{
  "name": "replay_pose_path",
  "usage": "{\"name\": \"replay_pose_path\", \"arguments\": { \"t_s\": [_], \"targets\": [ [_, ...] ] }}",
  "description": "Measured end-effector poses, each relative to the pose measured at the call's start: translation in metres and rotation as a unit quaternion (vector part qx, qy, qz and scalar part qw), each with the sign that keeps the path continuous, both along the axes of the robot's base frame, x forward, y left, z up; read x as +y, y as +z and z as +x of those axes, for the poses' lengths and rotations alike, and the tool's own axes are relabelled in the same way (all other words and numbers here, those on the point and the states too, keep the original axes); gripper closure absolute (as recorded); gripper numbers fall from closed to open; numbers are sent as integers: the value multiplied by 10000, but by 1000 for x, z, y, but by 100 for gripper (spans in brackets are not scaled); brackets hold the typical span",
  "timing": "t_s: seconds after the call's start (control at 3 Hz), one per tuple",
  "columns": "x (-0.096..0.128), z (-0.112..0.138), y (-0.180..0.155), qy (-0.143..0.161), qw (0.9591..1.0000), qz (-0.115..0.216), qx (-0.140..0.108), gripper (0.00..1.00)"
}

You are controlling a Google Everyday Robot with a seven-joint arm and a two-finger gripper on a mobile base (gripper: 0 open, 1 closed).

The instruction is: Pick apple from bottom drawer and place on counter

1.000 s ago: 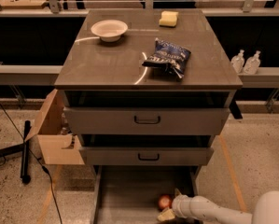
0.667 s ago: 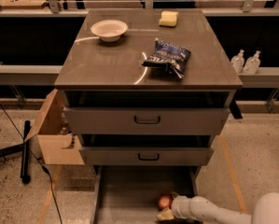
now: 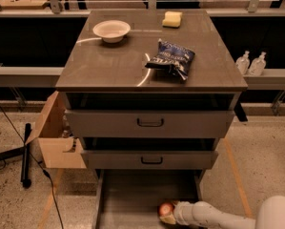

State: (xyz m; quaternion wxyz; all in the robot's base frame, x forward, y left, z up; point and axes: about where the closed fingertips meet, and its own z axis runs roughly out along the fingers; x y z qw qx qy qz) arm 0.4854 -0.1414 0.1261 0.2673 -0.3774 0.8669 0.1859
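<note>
The bottom drawer [image 3: 127, 199] is pulled out at the bottom of the camera view, its flat grey floor showing. The apple [image 3: 165, 209], small and red-orange, lies at the drawer's front right. My gripper [image 3: 168, 213] reaches in from the lower right on a white arm and is right at the apple, touching or nearly touching it. The counter [image 3: 113, 61] is the glossy grey-brown top of the cabinet, well above the gripper.
On the counter stand a white bowl [image 3: 111, 30], a yellow sponge [image 3: 172, 19] and a dark blue chip bag [image 3: 171, 58]. Two upper drawers [image 3: 150, 123] with black handles are slightly open. A cardboard box [image 3: 54, 137] sits left of the cabinet. Two bottles [image 3: 250, 63] stand at right.
</note>
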Motion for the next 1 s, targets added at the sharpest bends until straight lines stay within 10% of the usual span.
{"name": "replay_pose_path", "arguments": {
  "t_s": [0.33,1.0],
  "targets": [
    [0,-5,28,-237,9995,176,-60,88],
    [-27,-23,151,-941,9940,546,-55,100]
  ]
}}
